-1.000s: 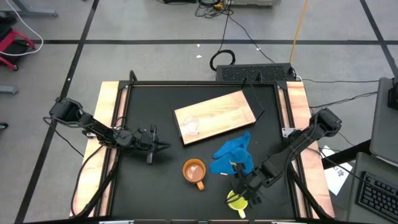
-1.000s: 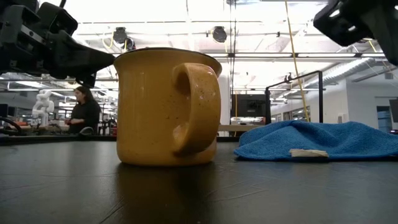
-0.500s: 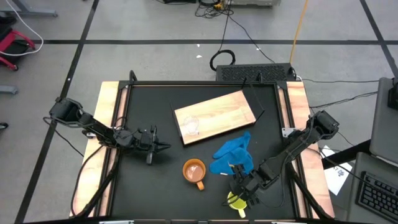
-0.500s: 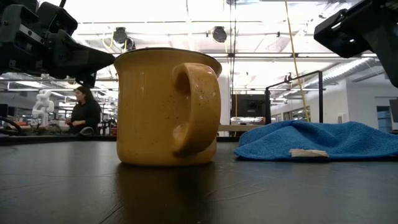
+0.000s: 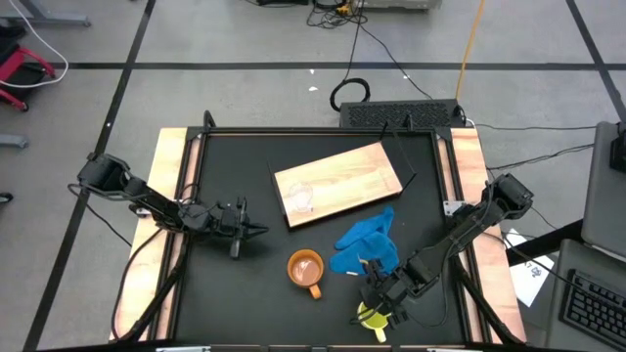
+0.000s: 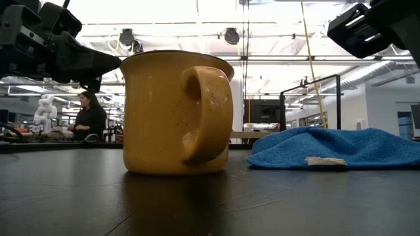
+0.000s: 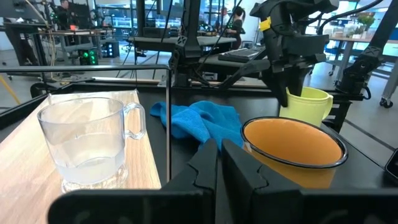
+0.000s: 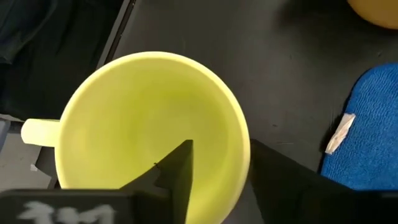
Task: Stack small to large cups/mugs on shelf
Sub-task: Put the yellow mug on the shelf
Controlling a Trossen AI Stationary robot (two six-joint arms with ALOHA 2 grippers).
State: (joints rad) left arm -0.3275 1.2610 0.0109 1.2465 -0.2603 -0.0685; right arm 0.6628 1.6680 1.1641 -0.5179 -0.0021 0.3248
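My right gripper is down on the yellow mug, at the near edge of the table. Its jaws straddle the mug wall: one finger stands inside the bowl, the other outside the rim, so the wall runs straight through the gap. I can't tell whether the pads have bitten yet. The jaws look partly apart around the rim, not clenched. The mug's handle sticks out on the far side of the bowl from my fingers, so I judge it won't foul the grip.

Beyond the jaws lies the blue cloth, and beside that the orange mug, upright with its mouth open.

Farther still is the shelf, with the glass cup standing at one end of it.

My left gripper waits with jaws clenched on nothing, level over the tabletop and pointing toward the orange mug. The right arm is plainly the nearer one to the yellow mug. Once the pinch is firm, I expect the lift to go straight up from this rim before carrying the mug past the cloth.
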